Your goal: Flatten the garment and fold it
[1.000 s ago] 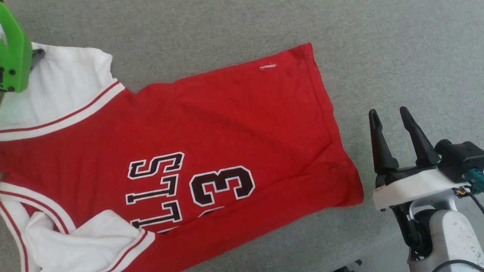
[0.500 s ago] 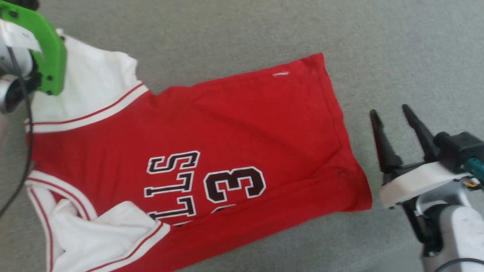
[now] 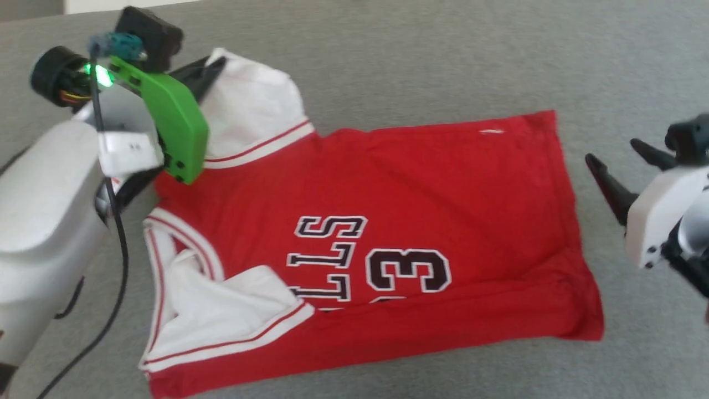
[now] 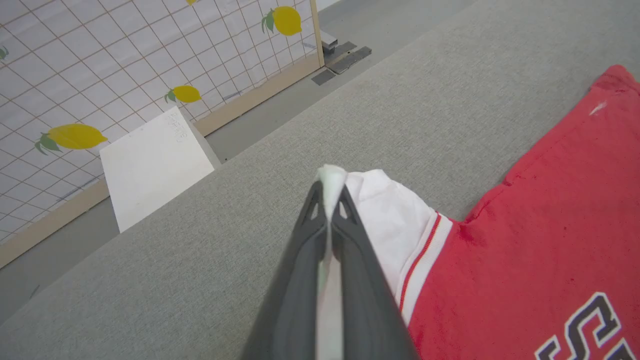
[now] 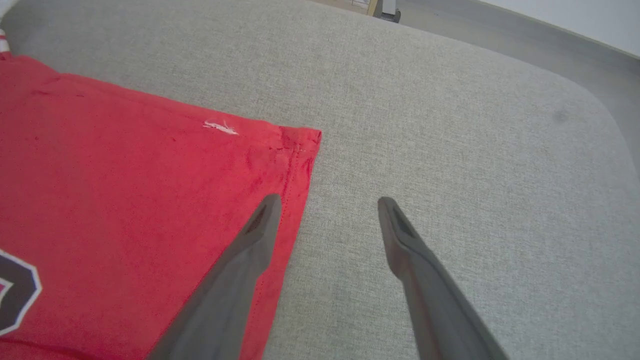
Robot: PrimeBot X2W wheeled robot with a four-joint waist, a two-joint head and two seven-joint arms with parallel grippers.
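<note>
Head view: garment (image 3: 421, 183) is lying mostly flat on the grey bench (image 3: 443, 55), print side up, hem (image 5: 300, 165) toward the robot's right, near sleeve (image 3: 232, 310) bunching over the chest. At the far white sleeve (image 4: 390, 215), left tool (image 4: 330, 192) is pinching the cloth edge, jaws closed on it. By the hem corner, right tool (image 5: 329, 201) is hovering, jaws standing apart, gripping nothing.

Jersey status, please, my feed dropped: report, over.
Left gripper shut on jersey, far white sleeve. Right gripper open, empty, beside the hem. Near sleeve folded onto the print.
</note>
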